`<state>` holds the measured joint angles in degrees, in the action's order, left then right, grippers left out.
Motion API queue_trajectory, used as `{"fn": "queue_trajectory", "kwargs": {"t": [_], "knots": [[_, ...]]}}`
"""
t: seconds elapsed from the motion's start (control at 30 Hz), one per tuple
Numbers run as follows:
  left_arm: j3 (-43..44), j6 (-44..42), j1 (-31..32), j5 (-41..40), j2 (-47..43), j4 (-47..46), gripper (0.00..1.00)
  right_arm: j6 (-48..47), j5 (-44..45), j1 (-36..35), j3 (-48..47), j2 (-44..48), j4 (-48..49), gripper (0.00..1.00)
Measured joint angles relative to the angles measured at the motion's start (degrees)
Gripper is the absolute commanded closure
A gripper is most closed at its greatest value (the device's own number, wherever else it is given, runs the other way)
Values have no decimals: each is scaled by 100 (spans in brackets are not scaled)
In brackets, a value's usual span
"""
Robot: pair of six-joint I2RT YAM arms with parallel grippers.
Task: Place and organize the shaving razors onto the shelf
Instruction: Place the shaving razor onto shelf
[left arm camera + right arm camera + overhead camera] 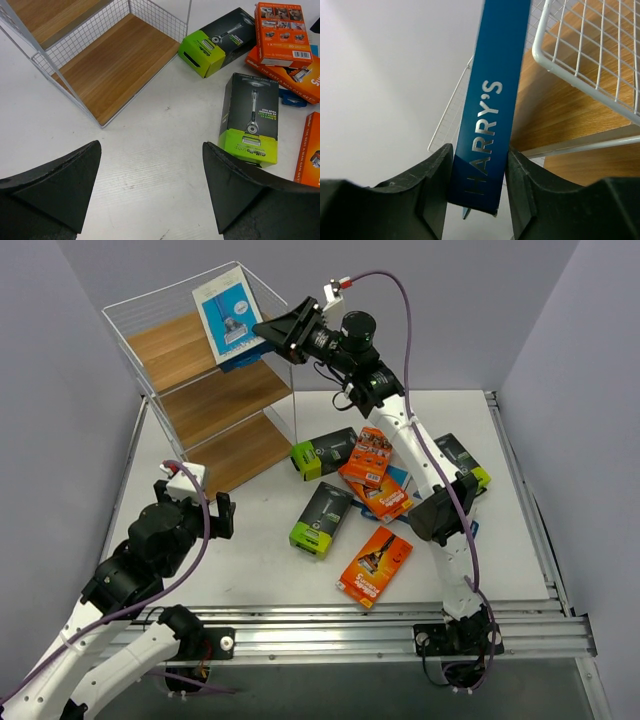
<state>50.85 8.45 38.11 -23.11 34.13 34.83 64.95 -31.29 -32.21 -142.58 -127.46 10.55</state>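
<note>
Find the right fingers (287,330) raised at the top tier of the shelf (205,405), clenched on the blue-and-white pack (228,312). In the right wrist view, see both fingers (422,192) pressed against the two broad faces of that pack (492,95), with its dark blue edge marked HARRY'S toward the camera and the shelf's white wire rim (580,75) just beside it. Note the pack upright and tilted back over the top wooden board, near the front right corner; cannot tell whether touching the board.

Find the left fingers (224,515) well above the bench (255,570), just in front of the shelf's bottom board, spread wide and grasping nothing. Confirm in the left wrist view: fingers (55,182) well apart, bare bench (150,165) between them, the bottom board (120,65) ahead.

Locate the remaining packs lying flat on the bench:
- a black-and-lime pack (323,454) just beside the bottom tier;
- a second black-and-lime pack (321,519) nearer the arms;
- a third black-and-lime pack (462,462) partly hidden behind the right arm;
- an orange pack (367,457) overlapping a second orange pack (385,500) in the middle of the group;
- a third orange pack (376,566) apart, toward the near edge.
</note>
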Motion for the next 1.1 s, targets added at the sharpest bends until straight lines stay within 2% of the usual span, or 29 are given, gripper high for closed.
{"fn": "queue_trajectory", "kwargs": {"t": [0.13,0.3,0.6,1.1], "knots": [[0,-11,11,2,-11,-17,9,39,35,15,-31,-7,17,44],[-4,-13,22,2,-26,-48,8,83,48,35,-50,-7,44,34],[-4,-15,22,2,-52,-87,8,85,66,131,-39,-2,26,31],[-28,-17,42,0,-74,-122,8,-116,186,363,232,437,-632,30]]}}
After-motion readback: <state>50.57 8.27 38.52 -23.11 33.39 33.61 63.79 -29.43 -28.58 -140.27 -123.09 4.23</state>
